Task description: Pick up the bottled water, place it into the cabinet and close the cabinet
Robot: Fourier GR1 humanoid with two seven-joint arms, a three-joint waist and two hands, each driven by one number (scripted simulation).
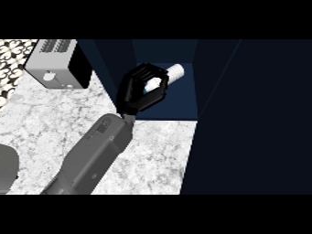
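The hand [142, 89] is curled round the bottle [173, 71], holding it tilted inside the open cabinet [165, 107], bottom end toward the back. If let go while tilted, it may roll out onto the counter [57, 119] and block the door [266, 119].

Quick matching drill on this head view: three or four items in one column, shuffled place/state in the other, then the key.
Items:
1. bottled water
2. toaster
3. hand
4. counter

Descriptions:
A. white and grey marbled surface
B. curled round an object at the cabinet opening
C. pale, bottom end poking out beyond black fingers
D. boxy, upper left, slots on top

Pairs: 1-C, 2-D, 3-B, 4-A
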